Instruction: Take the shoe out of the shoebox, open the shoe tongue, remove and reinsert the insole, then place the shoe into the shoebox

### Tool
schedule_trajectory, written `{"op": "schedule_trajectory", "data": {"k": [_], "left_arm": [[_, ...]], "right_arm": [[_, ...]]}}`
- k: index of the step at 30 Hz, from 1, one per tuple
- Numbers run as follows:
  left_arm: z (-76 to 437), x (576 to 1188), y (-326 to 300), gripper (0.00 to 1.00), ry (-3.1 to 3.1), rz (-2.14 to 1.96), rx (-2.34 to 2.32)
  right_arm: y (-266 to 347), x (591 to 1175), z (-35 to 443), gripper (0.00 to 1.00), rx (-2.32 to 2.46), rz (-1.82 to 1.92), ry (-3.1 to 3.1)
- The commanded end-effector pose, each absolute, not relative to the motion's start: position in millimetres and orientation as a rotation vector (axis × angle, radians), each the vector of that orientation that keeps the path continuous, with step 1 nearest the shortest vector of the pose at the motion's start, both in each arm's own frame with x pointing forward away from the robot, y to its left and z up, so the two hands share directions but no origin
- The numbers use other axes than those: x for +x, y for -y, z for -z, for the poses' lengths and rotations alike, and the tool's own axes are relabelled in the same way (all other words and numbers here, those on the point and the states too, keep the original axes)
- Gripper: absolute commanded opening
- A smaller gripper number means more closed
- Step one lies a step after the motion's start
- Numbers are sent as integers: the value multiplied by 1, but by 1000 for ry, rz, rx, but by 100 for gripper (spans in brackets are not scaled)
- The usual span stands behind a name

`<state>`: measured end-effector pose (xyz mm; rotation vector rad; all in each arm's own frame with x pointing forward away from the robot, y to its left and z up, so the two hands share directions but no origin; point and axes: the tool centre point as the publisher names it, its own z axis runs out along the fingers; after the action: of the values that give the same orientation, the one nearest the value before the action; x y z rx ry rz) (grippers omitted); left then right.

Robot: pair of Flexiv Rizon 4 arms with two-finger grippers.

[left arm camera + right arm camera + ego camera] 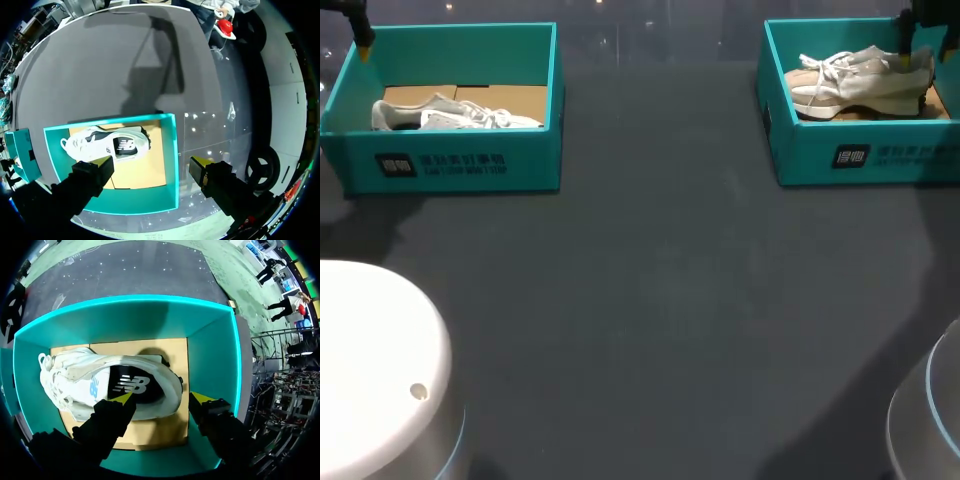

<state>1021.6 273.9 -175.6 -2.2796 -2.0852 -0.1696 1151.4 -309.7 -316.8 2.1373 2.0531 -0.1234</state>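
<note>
At the table's point(650, 300) far right corner the right shoebox point(865, 160) holds a pale shoe point(75, 380); the right gripper point(161, 398) hangs spread over its heel, perhaps not touching. At the far left corner the left gripper point(150, 164) gapes empty above the left shoebox point(172, 165), where a second shoe point(105, 145) lies.

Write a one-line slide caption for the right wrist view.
Open right gripper hovers above the heel end of a white shoe lying in its teal shoebox.
</note>
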Motion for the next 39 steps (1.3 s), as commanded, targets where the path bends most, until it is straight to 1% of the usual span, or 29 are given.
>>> {"op": "schedule_trajectory", "data": {"k": [1,4,8,11,12,15,22,28,30,33,35,38,39], "left_arm": [[175,1021,-274,100,2084,172,-2281],[175,1021,-274,100,2084,172,-2281],[175,1021,-274,100,2084,172,-2281],[175,1021,-274,100,2084,172,-2281],[175,1021,-274,100,2084,172,-2281],[175,1021,-274,100,2084,172,-2281],[175,1021,-274,100,2084,172,-2281],[175,1021,-274,100,2084,172,-2281],[175,1021,-274,100,2084,172,-2281],[175,1021,-274,100,2084,172,-2281],[175,1021,-274,100,2084,172,-2281],[175,1021,-274,100,2084,172,-2281],[175,1021,-274,100,2084,172,-2281]], "right_arm": [[314,1162,328,68,2153,129,-2060],[317,1165,336,73,2167,120,-2057],[321,1167,344,71,2190,120,-2047],[322,1169,348,71,2194,127,-2049],[322,1169,349,71,2196,131,-2050],[323,1169,354,63,2211,142,-2054],[322,1166,365,58,2243,167,-2052],[322,1161,370,58,2264,171,-2044],[322,1159,370,62,2273,175,-2038],[323,1157,368,64,2279,178,-2027],[323,1156,366,64,2277,180,-2021],[325,1156,365,66,2276,182,-2017],[325,1156,366,69,2277,183,-2015]]}}
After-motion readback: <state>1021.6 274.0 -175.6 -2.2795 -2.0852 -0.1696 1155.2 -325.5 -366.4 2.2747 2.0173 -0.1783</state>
